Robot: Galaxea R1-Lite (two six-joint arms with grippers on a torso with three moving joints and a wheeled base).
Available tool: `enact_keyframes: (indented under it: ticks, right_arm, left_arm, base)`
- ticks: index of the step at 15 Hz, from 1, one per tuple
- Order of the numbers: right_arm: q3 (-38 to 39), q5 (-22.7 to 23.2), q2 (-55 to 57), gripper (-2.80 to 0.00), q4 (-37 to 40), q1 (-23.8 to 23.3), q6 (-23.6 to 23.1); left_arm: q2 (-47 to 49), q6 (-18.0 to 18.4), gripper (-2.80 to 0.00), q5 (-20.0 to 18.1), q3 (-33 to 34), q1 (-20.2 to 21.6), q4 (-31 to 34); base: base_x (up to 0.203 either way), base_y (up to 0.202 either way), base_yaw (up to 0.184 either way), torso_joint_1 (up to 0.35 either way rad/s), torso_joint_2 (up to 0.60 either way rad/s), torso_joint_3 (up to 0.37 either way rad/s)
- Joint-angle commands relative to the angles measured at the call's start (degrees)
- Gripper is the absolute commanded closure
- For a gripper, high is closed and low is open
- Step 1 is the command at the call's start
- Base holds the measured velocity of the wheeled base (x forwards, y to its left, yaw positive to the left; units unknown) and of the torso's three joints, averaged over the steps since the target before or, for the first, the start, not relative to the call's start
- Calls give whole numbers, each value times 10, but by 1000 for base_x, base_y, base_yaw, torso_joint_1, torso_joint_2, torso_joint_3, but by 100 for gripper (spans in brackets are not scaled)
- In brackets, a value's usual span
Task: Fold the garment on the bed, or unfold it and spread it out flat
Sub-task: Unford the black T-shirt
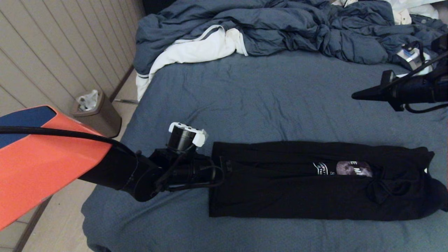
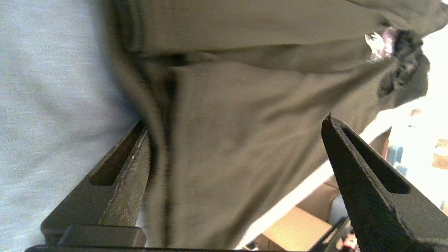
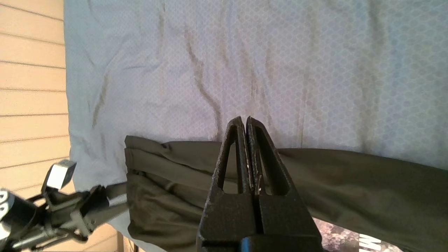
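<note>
Blue-grey bed point(image 1: 280, 98) carries the work: left gripper point(image 1: 221, 171) sits at the hem end of the shirt point(image 1: 297, 189), fingers spread wide and gripping nothing, about to close on the hem. Shirt lies folded into a long strip near the front edge; right gripper point(image 1: 357, 95) hangs clamped shut and empty above the far side, clear of the cloth.

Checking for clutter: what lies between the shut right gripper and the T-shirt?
Only bare blue sheet separates the right gripper from the T-shirt, in the head view.

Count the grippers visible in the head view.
2. The left gripper sits at the left end of the folded black T-shirt, jaws open. The right gripper hovers above the bed at far right, jaws shut and empty.
</note>
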Motion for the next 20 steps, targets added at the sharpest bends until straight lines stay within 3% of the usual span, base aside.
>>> enact_keyframes:
  ticks: [1, 4, 5, 16, 20]
  right_arm:
    - [-2, 2, 1, 0, 1, -1, 1]
    - [-2, 2, 1, 0, 1, -1, 1]
    - [-2, 2, 0, 0, 1, -2, 1]
    - [-7, 2, 2, 0, 0, -3, 2]
    - [-8, 2, 6, 0, 0, -3, 2]
  left_arm:
    - [-4, -2, -280, 0, -4, -8, -2]
    - [-1, -2, -280, 3, -6, -7, -1]
    - [0, -2, 0, 3, -6, -7, 0]
    - [9, 1, 0, 3, -3, -7, 0]
    - [-9, 13, 0, 3, 27, 9, 1]
  base:
    - [0, 0, 0, 0, 0, 0]
    - [0, 0, 0, 0, 0, 0]
    - [0, 0, 0, 0, 0, 0]
    - [0, 0, 0, 0, 0, 0]
    - [0, 0, 0, 0, 0, 0]
